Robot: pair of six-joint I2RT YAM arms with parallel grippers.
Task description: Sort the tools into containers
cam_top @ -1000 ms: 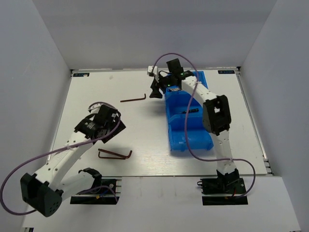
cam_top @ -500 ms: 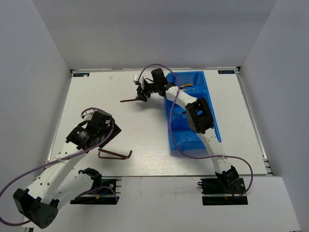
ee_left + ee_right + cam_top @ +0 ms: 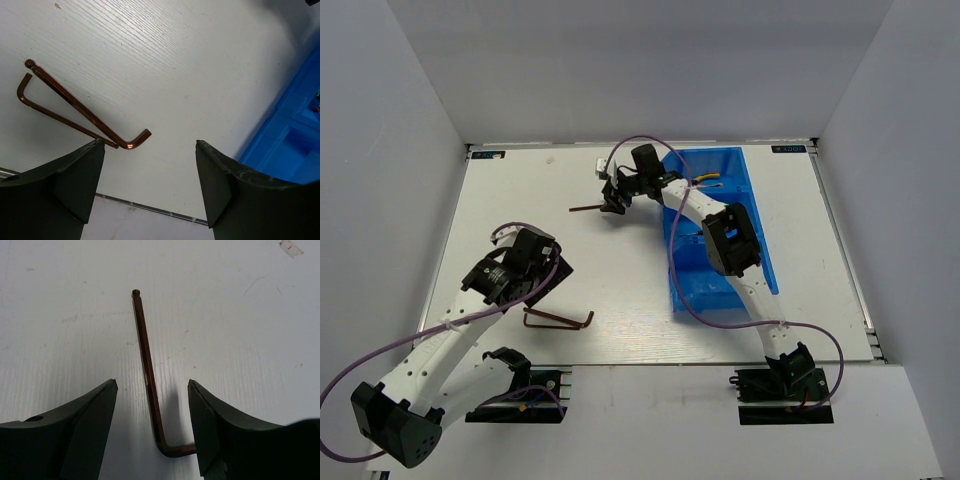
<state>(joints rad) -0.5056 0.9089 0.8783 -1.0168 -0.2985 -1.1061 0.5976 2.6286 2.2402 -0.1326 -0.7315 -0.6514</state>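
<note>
A dark brown hex key (image 3: 592,207) lies at the far middle of the table. My right gripper (image 3: 612,203) is open and low over it. In the right wrist view the key (image 3: 146,350) runs between the fingers of the right gripper (image 3: 152,383), its bend by the right finger. Two more hex keys (image 3: 558,319) lie crossed at the near left. My left gripper (image 3: 552,272) is open and empty just beyond them. In the left wrist view they (image 3: 75,107) are ahead of the left finger of the left gripper (image 3: 150,145). The blue bin (image 3: 752,215) holds yellow pliers (image 3: 710,181) at its far end.
My right arm crosses above the bin's far and middle compartments and hides much of their contents. The bin's edge shows in the left wrist view (image 3: 295,145). White walls stand round the table on the left, far and right sides.
My right gripper has swung left from the bin's far end to above the far hex key. My left gripper has drawn back toward the near left. Little moved in the last half second.
</note>
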